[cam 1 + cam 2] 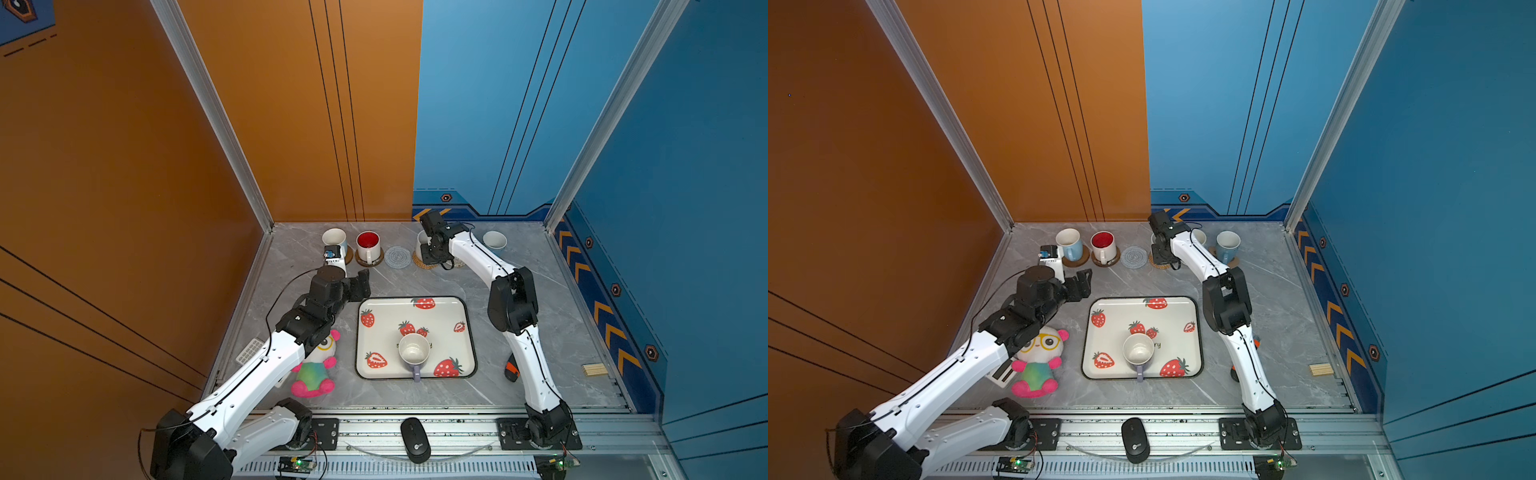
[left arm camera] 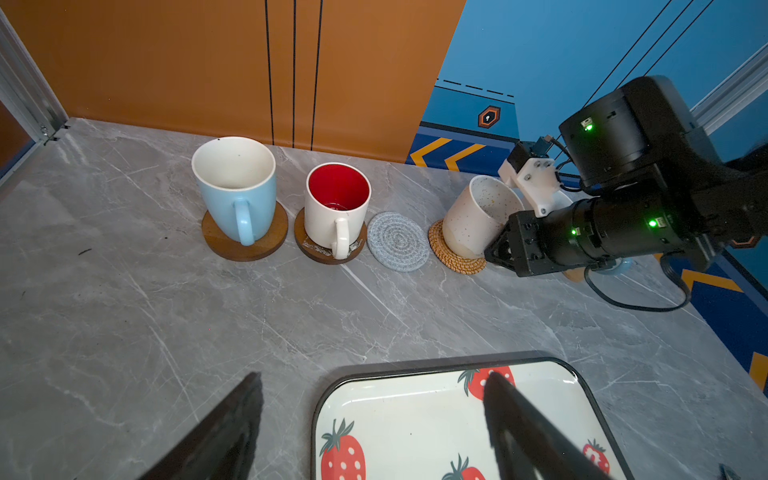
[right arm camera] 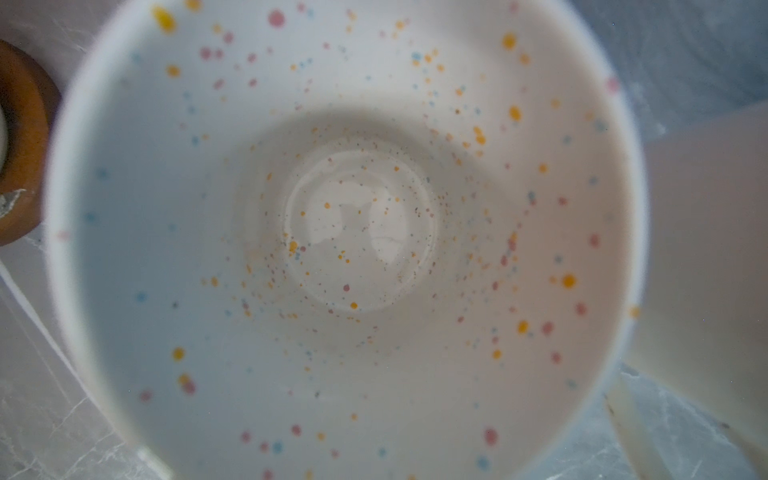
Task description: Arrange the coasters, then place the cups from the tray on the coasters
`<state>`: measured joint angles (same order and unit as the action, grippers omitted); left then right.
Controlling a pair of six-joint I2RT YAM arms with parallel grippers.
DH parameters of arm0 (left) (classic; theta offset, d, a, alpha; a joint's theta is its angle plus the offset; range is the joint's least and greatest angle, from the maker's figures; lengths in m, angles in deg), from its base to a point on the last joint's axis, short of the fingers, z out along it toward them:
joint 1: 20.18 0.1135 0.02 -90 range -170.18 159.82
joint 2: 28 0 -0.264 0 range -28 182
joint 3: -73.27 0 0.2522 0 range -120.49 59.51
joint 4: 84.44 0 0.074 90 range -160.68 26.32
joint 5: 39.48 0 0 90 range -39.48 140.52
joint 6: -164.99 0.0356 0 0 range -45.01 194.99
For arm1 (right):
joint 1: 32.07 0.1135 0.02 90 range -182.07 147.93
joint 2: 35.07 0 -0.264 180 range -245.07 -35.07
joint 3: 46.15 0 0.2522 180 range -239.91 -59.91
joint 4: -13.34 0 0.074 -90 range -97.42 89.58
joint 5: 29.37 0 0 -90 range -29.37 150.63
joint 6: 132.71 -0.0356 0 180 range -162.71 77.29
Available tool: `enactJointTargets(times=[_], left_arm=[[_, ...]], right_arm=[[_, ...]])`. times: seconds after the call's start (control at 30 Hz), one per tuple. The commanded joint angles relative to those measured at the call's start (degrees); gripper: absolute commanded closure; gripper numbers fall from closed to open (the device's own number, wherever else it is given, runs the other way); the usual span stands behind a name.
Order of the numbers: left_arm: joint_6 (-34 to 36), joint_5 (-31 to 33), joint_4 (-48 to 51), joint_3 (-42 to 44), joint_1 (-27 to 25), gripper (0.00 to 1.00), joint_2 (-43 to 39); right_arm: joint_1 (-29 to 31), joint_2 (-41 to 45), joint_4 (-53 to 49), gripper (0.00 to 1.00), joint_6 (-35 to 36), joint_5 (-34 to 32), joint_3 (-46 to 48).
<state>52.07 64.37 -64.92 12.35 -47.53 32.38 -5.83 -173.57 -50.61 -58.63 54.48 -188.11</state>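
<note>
In both top views the lavender cup (image 1: 413, 351) is seen alone on the near tray (image 1: 392, 311), the grey woven coaster (image 1: 397, 257) bare beyond it. In the left wrist view the left pincer (image 2: 374, 376) is spread wide; the speckled cup (image 2: 473, 216) is held tilted on the tan woven coaster (image 2: 455, 259) by the right pincer (image 2: 496, 249). The right wrist view is filled by its inside; it should be levelled and centred before release.

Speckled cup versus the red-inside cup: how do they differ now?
The speckled cup leans on a tan woven coaster; the red-inside cup stands upright on a brown disc. The right gripper holds the speckled cup; the red-inside cup stands free. Inside, the speckled cup is dotted, the red-inside cup plain red. Both are white outside.
</note>
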Motion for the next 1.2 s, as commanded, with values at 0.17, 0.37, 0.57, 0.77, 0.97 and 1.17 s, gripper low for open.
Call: enactJointTargets(times=[0.17,0.37,0.57,0.77,0.97,1.17], left_arm=[[0.07,-0.55,0.22,0.55,0.64,0.16,-0.97],[0.07,-0.49,0.31,0.66,0.64,0.16,-1.08],[0.07,-0.49,0.39,0.57,0.65,0.16,-1.22],[0.07,-0.49,0.40,0.82,0.64,0.16,-1.32],[0.07,-0.40,0.39,0.91,0.66,0.16,-1.41],[0.07,-0.35,0.42,0.91,0.69,0.16,-1.36]], right_arm=[[-0.22,0.26,1.46,1.00,-0.60,-0.44,-3.28],[-0.22,0.16,1.39,1.00,-0.61,-0.36,-3.27],[-0.22,0.05,1.17,1.00,-0.60,-0.44,-3.28],[-0.22,-0.28,1.22,1.00,-0.61,-0.35,-3.28],[-0.28,-0.53,1.18,1.00,-0.69,-0.33,-3.28],[-0.22,-0.84,1.23,1.00,-0.69,-0.36,-3.36]])
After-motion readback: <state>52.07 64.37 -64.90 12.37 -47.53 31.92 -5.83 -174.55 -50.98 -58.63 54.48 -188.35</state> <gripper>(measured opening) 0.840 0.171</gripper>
